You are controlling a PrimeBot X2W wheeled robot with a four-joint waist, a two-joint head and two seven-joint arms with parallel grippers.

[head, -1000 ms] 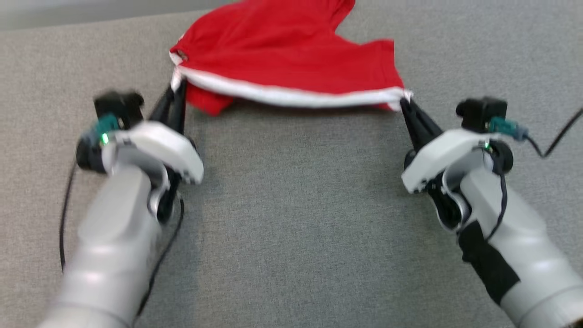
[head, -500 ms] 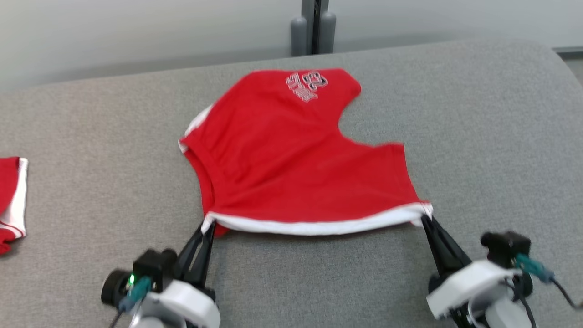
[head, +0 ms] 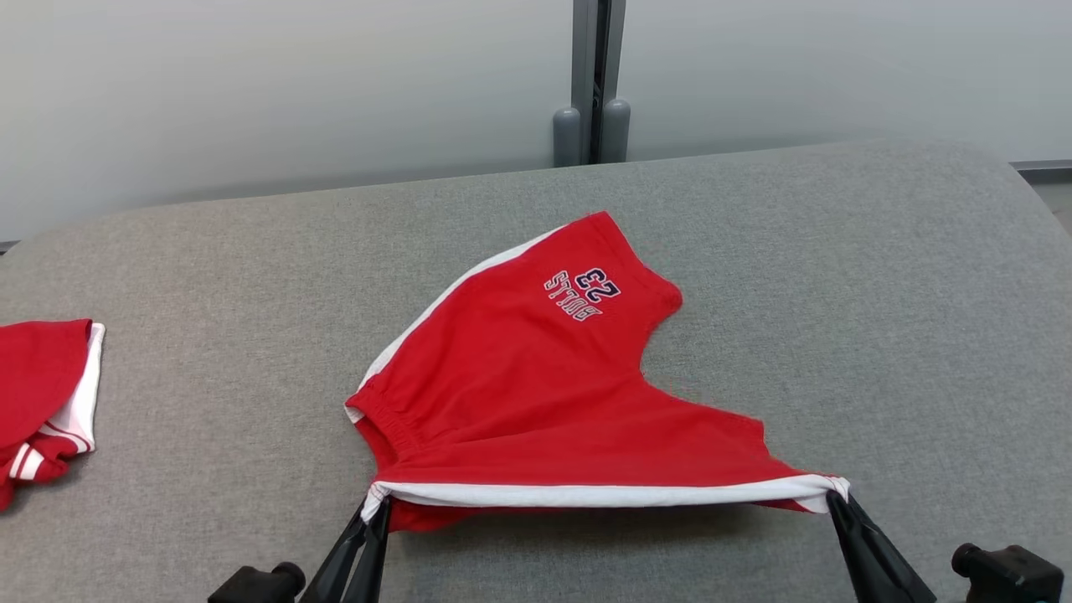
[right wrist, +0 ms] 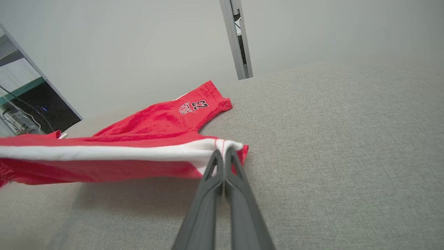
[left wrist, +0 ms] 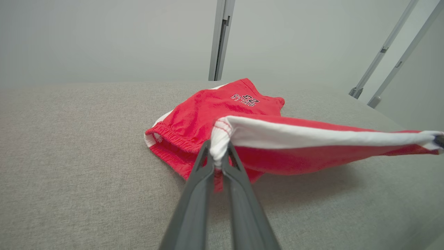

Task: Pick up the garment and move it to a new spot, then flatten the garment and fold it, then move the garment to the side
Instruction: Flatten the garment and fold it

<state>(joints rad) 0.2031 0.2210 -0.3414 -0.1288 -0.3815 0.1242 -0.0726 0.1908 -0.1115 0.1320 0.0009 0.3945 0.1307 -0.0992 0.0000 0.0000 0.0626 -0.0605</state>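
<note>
Head view: the red shorts (head: pixel 536 394) lie near the middle of the grey padded surface (head: pixel 879 276). On the leg toward 12 o'clock sits a dark, white-edged print (head: pixel 586 293): the number "23" with a word beside it that reads as "BULLS", both upside down from here. The same print shows in both wrist views, where "23" is legible but the word is too small to make out.

The nearest edge of the shorts is a white band (head: pixel 603 494), lifted off the surface and stretched straight between the two grippers. The left gripper (head: pixel 374 507), at 7 o'clock, has its fingers pinched almost together on the band's left corner; in the left wrist view the white cloth bunches between the tips. The right gripper (head: pixel 833 501), at 5 o'clock, is closed tight on the band's right corner, with a thin fold of cloth caught between its tips. The rest of the shorts rests on the surface, the gathered waistband (head: pixel 389 414) toward 9 o'clock. A second red-and-white garment (head: pixel 46 394) lies well apart at 9 o'clock, cut by the frame edge. A grey post (head: pixel 593 84) stands against the wall (head: pixel 251 100) at 12 o'clock.

Against a second ago, the head camera has tilted up: the pale forearms have dropped below the bottom edge, and the wall, the post and the second garment have come in. Both grips are on the same corners as then, the band now tauter. Half a second ago the print was blurred; now it is sharp.
</note>
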